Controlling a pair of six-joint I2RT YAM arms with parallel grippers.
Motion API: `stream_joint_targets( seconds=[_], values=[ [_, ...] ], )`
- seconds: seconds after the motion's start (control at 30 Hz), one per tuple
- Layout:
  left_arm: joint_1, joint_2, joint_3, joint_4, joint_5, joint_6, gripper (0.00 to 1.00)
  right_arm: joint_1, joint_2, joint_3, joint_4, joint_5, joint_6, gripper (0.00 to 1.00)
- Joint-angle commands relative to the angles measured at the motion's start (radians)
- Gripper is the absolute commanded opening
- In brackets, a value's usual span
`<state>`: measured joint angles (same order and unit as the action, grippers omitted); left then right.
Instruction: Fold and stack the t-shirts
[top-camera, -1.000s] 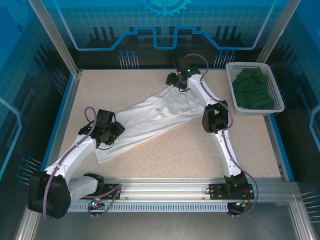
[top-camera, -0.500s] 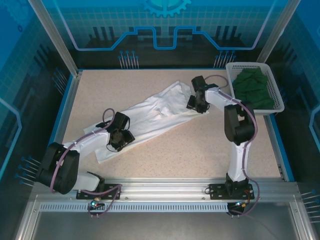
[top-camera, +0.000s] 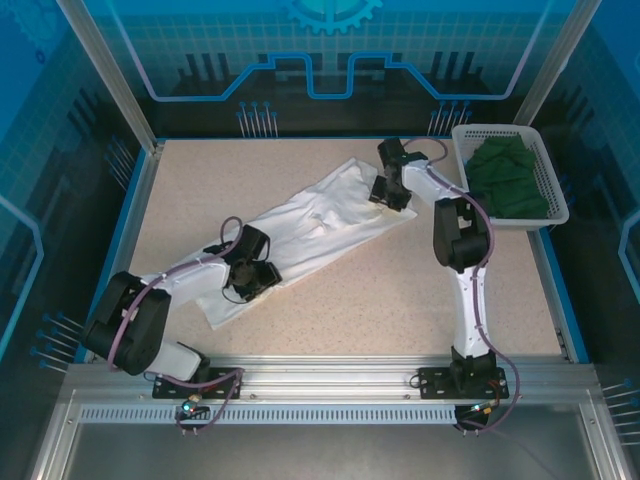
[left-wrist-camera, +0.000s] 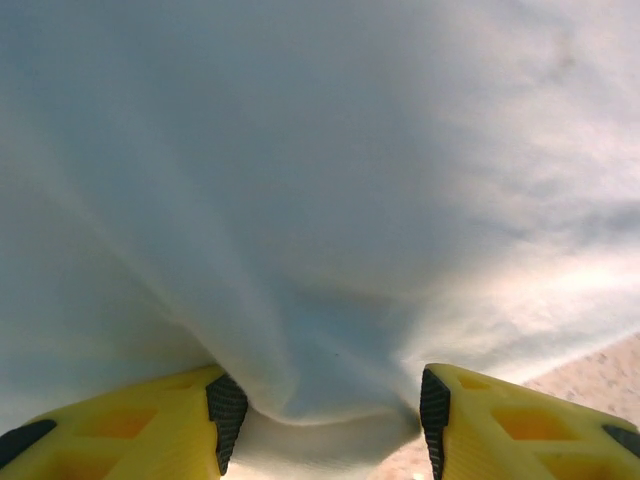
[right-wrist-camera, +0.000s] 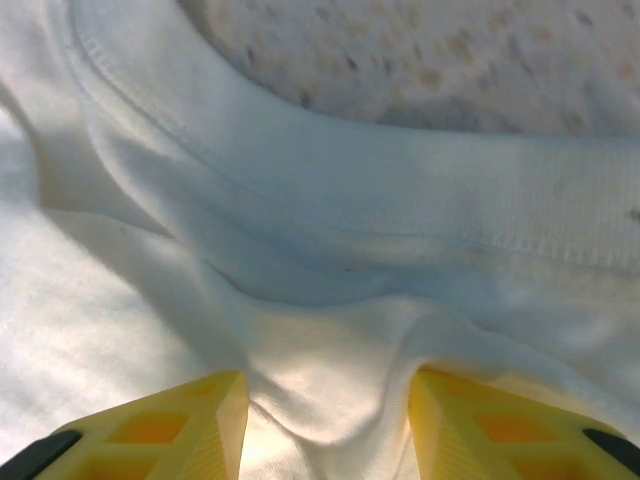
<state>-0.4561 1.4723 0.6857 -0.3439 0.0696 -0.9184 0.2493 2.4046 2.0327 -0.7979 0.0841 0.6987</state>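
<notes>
A large white t-shirt (top-camera: 310, 220) lies stretched in a diagonal band from the table's near left to its far right. My left gripper (top-camera: 252, 278) presses down on its lower end. In the left wrist view the left gripper (left-wrist-camera: 325, 410) stands open, with a soft fold of the white t-shirt (left-wrist-camera: 320, 200) bulging between the yellow fingers. My right gripper (top-camera: 388, 192) rests on the upper end, by the collar. It is open too (right-wrist-camera: 325, 400), with the white t-shirt (right-wrist-camera: 330, 370) bunched between its fingers below the ribbed collar (right-wrist-camera: 420, 200). A dark green t-shirt (top-camera: 508, 175) lies crumpled in the basket.
The white lattice basket (top-camera: 512, 222) stands at the far right corner, close to the right arm's elbow. The speckled beige table (top-camera: 400, 290) is bounded by a blue raised border (top-camera: 565, 300). An aluminium rail (top-camera: 330, 375) with both arm bases runs along the near edge.
The left gripper slid right along the shirt's lower end. The right gripper came from beyond the shirt's far tip down onto the collar end, and the cloth there bunched slightly.
</notes>
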Motion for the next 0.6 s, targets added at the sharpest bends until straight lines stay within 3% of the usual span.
stream_joint_targets(
  seconds=[0.0, 0.3, 0.43, 0.57],
  values=[
    [-0.064, 0.071, -0.049, 0.005, 0.109, -0.073, 0.54, -0.021, 0.125, 0.139, -0.12, -0.034, -0.016, 0.48],
    [-0.307, 0.085, 0.027, 0.039, 0.164, -0.267, 0.57, -0.056, 0.348, 0.604, -0.187, -0.147, -0.102, 0.54],
    [-0.386, 0.083, 0.071, 0.05, 0.173, -0.316, 0.6, -0.06, 0.359, 0.666, -0.095, -0.201, -0.124, 0.64],
    [-0.402, 0.097, 0.159, 0.043, 0.199, -0.293, 0.65, -0.061, 0.348, 0.745, -0.082, -0.236, -0.12, 0.67]
  ],
)
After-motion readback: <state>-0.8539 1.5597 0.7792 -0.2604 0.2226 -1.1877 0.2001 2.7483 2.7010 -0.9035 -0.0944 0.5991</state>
